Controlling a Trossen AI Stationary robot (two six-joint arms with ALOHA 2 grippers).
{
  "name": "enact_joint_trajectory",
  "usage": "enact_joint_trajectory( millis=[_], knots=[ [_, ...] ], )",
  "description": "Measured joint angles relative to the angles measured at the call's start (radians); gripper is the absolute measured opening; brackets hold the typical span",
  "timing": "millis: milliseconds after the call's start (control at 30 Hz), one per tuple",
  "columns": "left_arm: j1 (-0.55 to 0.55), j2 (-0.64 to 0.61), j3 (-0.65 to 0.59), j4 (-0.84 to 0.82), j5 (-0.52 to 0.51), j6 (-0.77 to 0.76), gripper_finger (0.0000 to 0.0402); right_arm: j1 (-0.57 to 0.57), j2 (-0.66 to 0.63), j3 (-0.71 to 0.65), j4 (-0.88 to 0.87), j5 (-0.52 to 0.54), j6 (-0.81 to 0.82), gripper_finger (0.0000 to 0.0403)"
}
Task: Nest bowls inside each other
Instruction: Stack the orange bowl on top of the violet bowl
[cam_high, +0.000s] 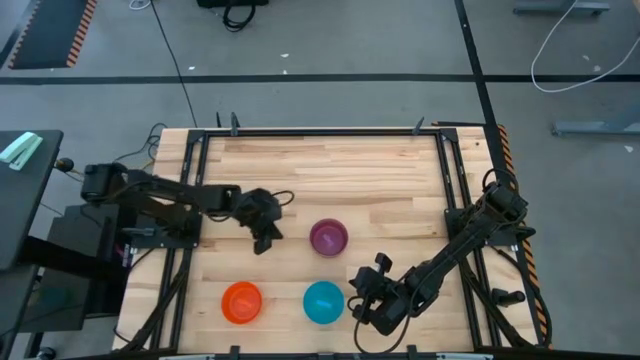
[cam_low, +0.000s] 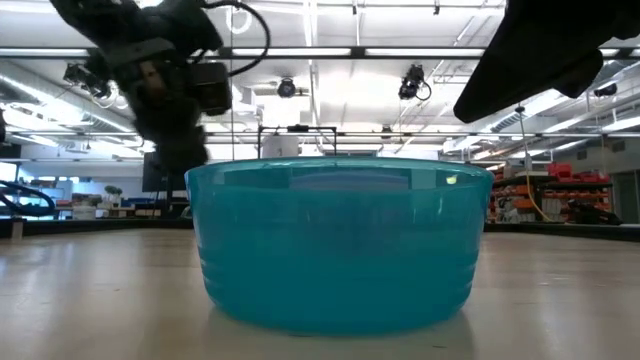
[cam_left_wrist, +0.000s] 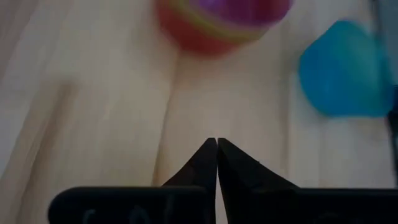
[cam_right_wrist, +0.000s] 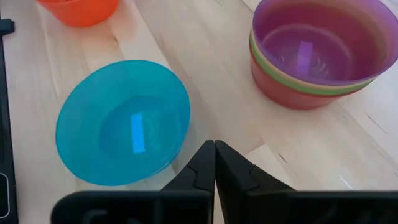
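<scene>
We see a wood tabletop (cam_high: 330, 165) under both claws, w/ a black rail (cam_high: 320, 131) at its edge beyond the left claw (cam_high: 265, 239). Grey floor (cam_high: 350, 40) lies farther out, w/ a black cable (cam_high: 178, 60) across it. A hazard-striped mat (cam_high: 45, 30) and a mint-green item (cam_high: 18, 148) sit well apart from that claw, opp. side from the right claw (cam_high: 360, 297).

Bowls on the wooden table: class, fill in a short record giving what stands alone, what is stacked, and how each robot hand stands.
Stack: purple bowl on top, nested in a stack whose rims below show yellow-green and red-orange
Standing alone: blue bowl, orange bowl
Bowl positions: orange and blue along the near edge, stack behind the blue one
Left hand: shut, holding nothing, left of the stack
Right hand: shut, holding nothing, right of the blue bowl
Table: light wood
</scene>
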Motion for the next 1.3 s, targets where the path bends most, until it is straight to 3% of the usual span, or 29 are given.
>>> enact_joint_trajectory(
  millis=[333, 567, 733, 967, 1300],
  knots=[
    [-0.188, -0.128, 0.008, -0.367, -0.108, -0.245, 0.0011, -0.001, 0.000, 0.001, 0.001, -0.005, 0.000, 0.0018],
    [-0.335, -0.130, 0.145, -0.637, -0.192, -0.395, 0.0011, -0.001, 0.000, 0.001, 0.001, -0.009, 0.000, 0.0019],
    [-0.461, -0.130, 0.223, -0.650, -0.242, -0.471, 0.0011, -0.001, 0.000, 0.001, 0.001, -0.011, 0.000, 0.0019],
    [-0.619, -0.067, 0.229, -0.658, -0.270, -0.653, 0.0015, 0.000, 0.000, 0.001, 0.002, -0.039, 0.000, 0.0019],
    [-0.737, 0.053, 0.229, -0.635, -0.260, -0.777, 0.0022, 0.000, 0.000, 0.001, 0.003, -0.063, -0.008, 0.0019]
  ],
)
